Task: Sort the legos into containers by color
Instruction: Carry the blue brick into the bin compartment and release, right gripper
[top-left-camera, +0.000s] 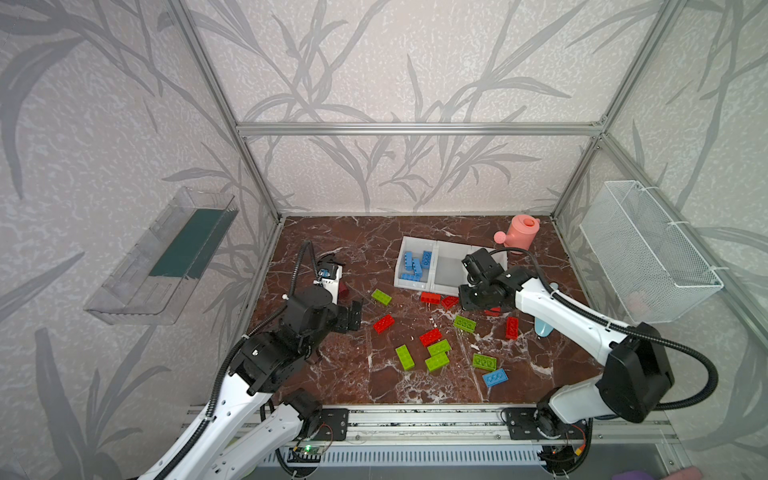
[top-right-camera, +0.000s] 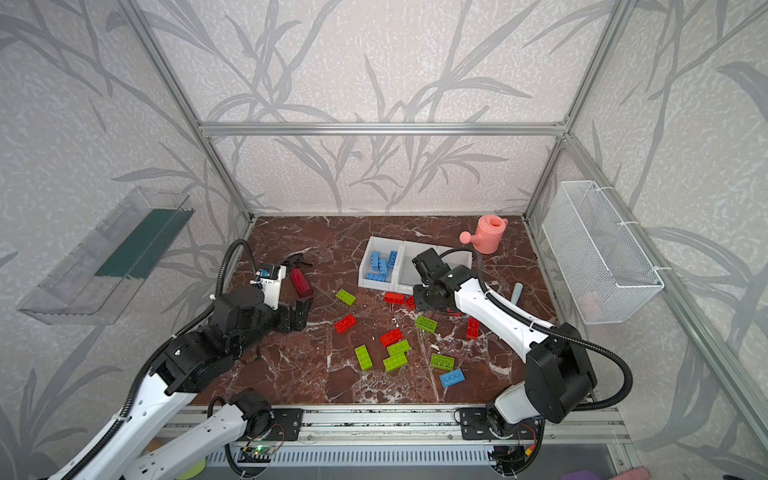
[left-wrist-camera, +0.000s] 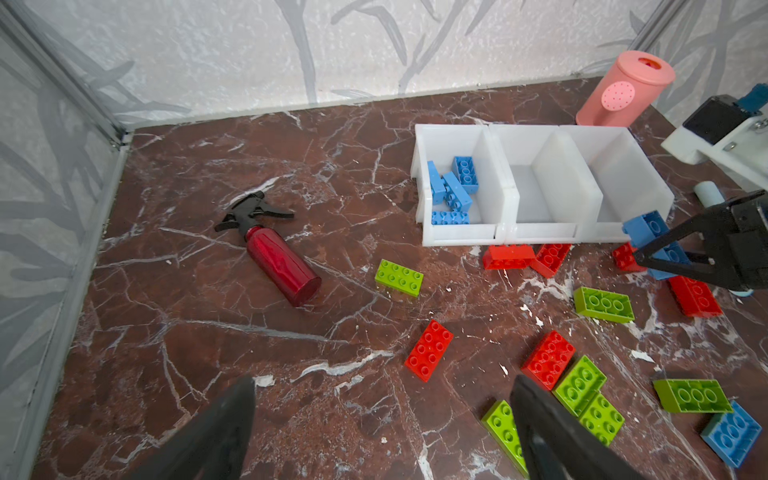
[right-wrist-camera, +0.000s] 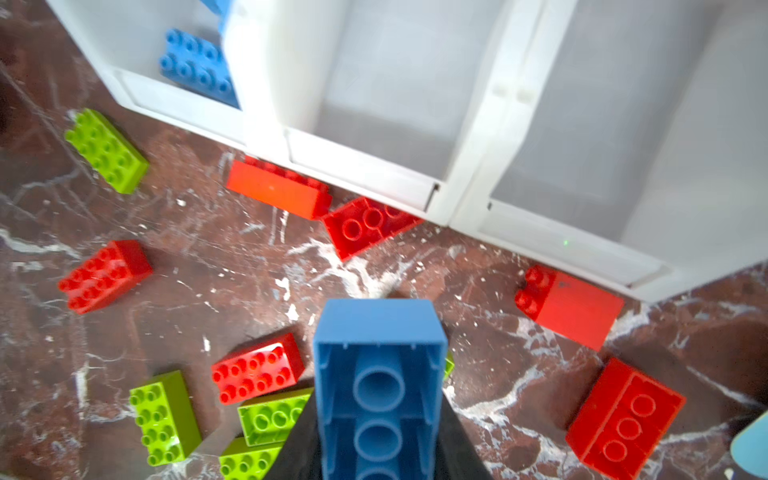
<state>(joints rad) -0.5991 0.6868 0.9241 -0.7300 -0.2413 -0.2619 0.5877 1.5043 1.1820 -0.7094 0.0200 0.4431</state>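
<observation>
Jaws of our right gripper (left-wrist-camera: 642, 259) pinch a blue brick (right-wrist-camera: 378, 374), its hollow underside facing the wrist camera, just in front of the containers (left-wrist-camera: 540, 240); our left gripper (left-wrist-camera: 384, 381) stands wide and empty over the table (top-left-camera: 332, 374); in both top views we see blue legos (top-left-camera: 415, 266) in the leftmost bin; red legos (top-left-camera: 384, 323) and lime legos (top-left-camera: 404, 357) lie scattered on the marble.

On table (top-left-camera: 332, 374), containers (left-wrist-camera: 505, 195) toward back; legos (top-left-camera: 430, 336) scattered in front, several inside leftmost bin. Watering can (top-left-camera: 524, 232) behind-right; spray bottle (left-wrist-camera: 282, 266) left of containers.
</observation>
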